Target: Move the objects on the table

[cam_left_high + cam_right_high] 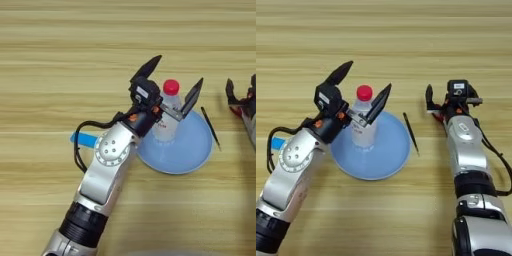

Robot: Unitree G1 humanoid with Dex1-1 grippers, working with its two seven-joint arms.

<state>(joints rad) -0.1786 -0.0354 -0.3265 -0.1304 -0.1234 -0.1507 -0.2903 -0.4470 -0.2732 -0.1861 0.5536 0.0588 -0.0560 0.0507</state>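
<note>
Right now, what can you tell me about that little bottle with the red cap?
The bottle is small, of clear plastic, with a round red cap screwed on top. It stands upright on the back part of the light-blue plate. The left gripper has its two black fingers spread wide, one on each side of the neck, not closed on it. What it contains cannot be told.

A wooden table (60,55) fills both views from edge to edge. Its top is light, honey-coloured wood with long grain stripes running across from left to right, paler bands alternating with darker brown ones. The light is soft and even, and short, faint shadows fall on the wood. No wall, floor, window or other furniture shows in either view.
</note>
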